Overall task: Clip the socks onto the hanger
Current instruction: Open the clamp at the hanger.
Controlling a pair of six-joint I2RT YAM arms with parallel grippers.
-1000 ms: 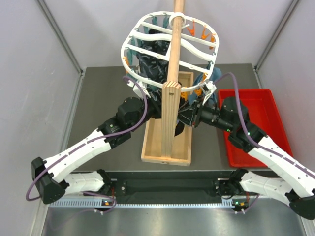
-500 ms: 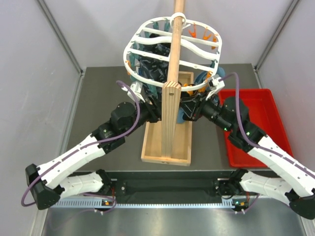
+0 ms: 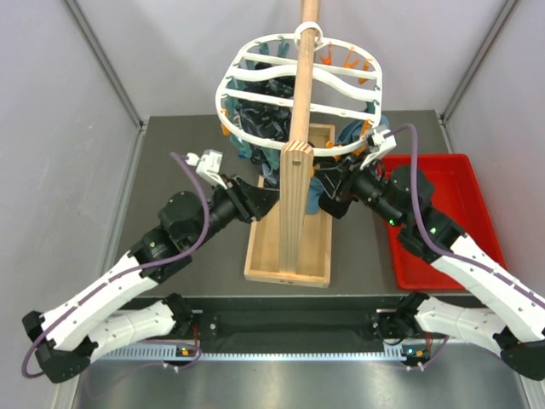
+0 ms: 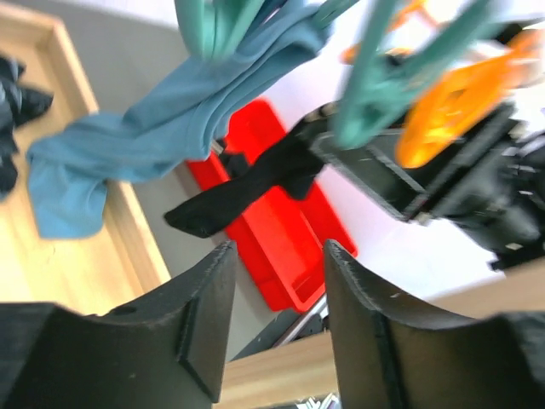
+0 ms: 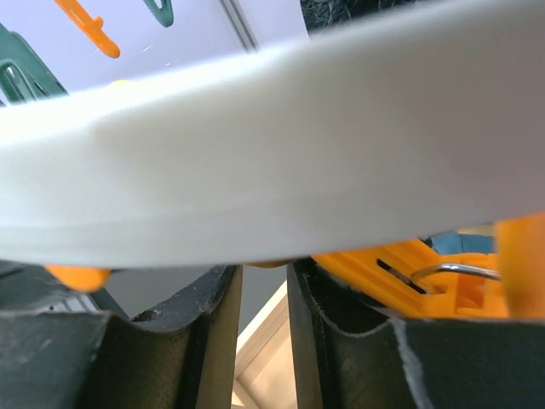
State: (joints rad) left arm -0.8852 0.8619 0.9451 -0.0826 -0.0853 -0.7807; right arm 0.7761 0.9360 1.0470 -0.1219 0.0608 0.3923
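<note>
We see the hanger [image 5: 272, 153] up at 12 o'clock over the desk [image 3: 183, 145]. It's a smooth white plastic oval with wavy bars, hung on the round wooden pole [image 3: 300, 111] that rises from the flat wooden tray [image 3: 320, 247]. Orange clothespins [image 4: 464, 102] and teal ones fringe its rim.

Now the left end effector [image 4: 279, 249]: matte black fingers spread, nothing between them, sitting at 9 o'clock of the pole with open desk on its outer side. Through that gap we catch a sock [image 4: 243, 194], limp black fabric, dangling in front of the glossy red bin [image 3: 451, 183] at 3 o'clock. Its upper end meets the right arm's dark hardware. A soft blue-teal cloth [image 4: 153, 145] drapes beside it.

The right end effector [image 5: 264, 271] is tucked right under the hanger's rim, fingers a narrow slit apart. The tips are hidden, so we cannot tell whether it pinches anything. Tight quarters there, with the rim above and a clothespin beside.
</note>
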